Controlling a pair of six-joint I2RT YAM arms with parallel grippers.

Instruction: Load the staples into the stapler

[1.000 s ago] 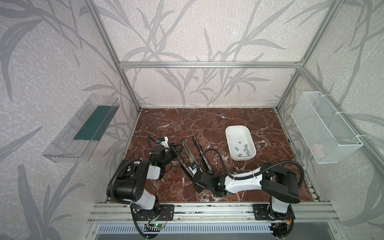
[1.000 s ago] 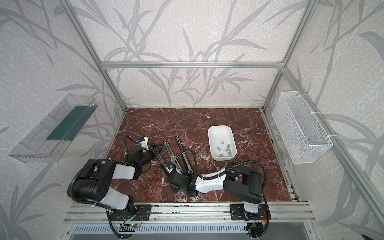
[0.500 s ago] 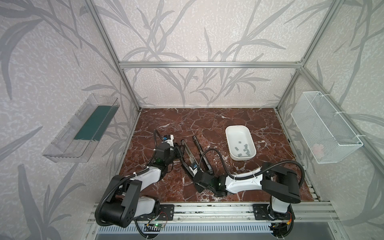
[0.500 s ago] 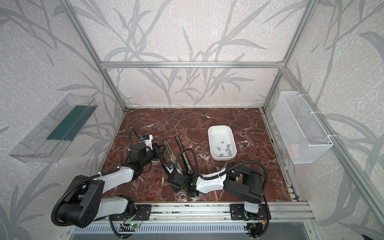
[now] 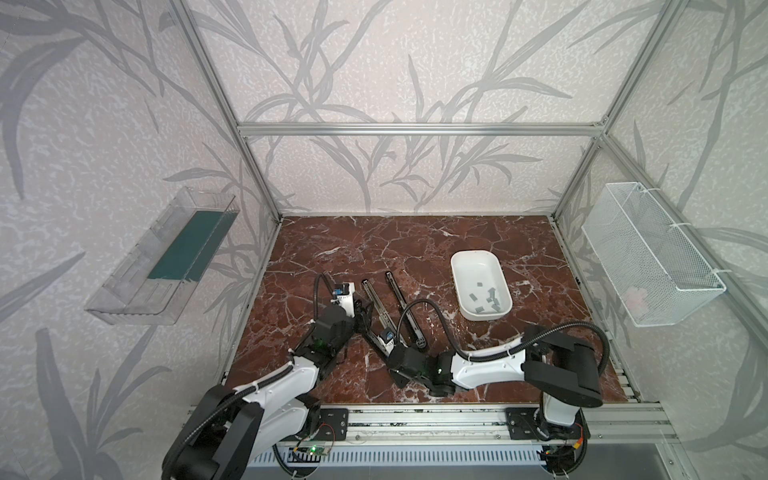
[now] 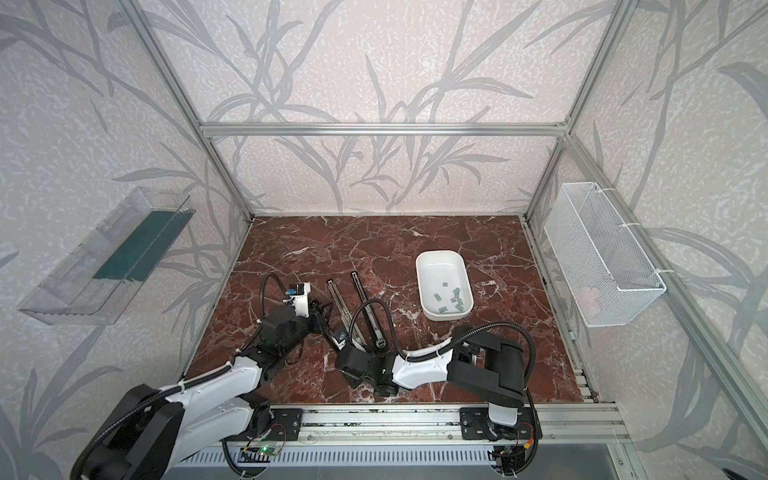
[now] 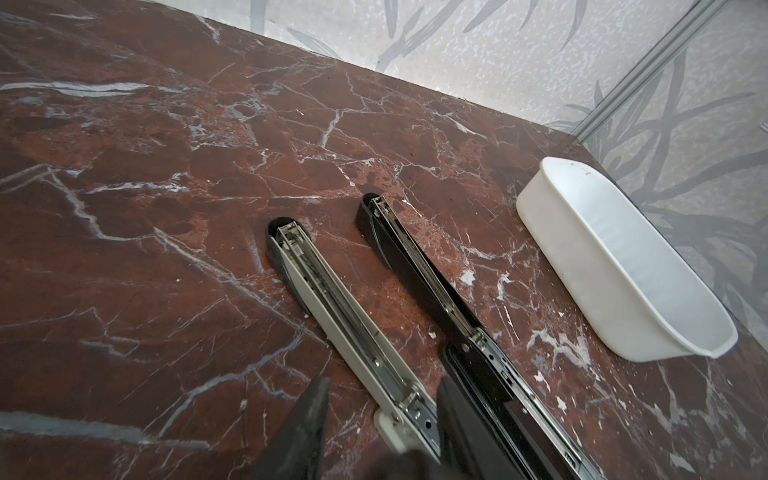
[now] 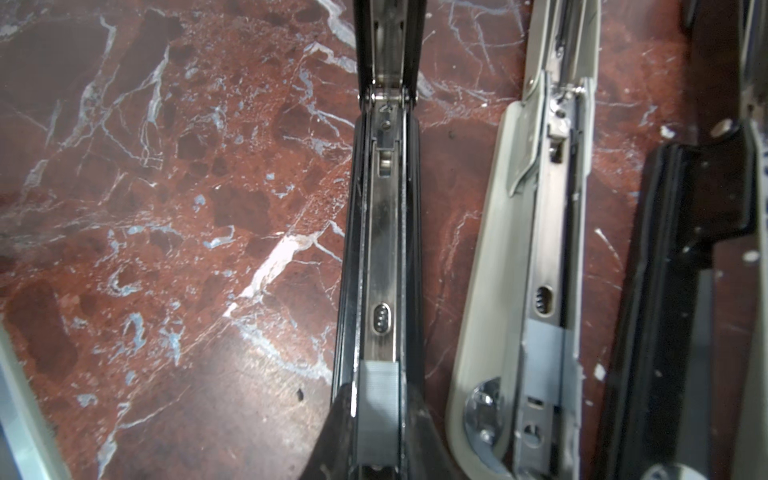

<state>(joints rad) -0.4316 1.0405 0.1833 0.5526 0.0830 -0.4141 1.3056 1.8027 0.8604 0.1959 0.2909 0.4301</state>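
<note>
1. The left gripper point(image 7: 384, 399) is released, its jaws apart in the air beside the cream-white plastic stapler point(image 7: 332, 307). This stapler lies opened flat on the red marbled bench point(image 5: 415, 249), and the gripper is probably placed to work the arm of the black stapler.
2. The right gripper point(image 8: 380, 411) is clenched on the black plastic stapler point(image 8: 384, 232) to pin its rail. A grey metallic staple strip point(image 8: 378, 386) sits in the rail between its fingers.
3. The loose grey staple strips point(image 5: 478, 308) wait in the white rectangular plastic tray point(image 5: 456, 274), well right of the right gripper.
</note>
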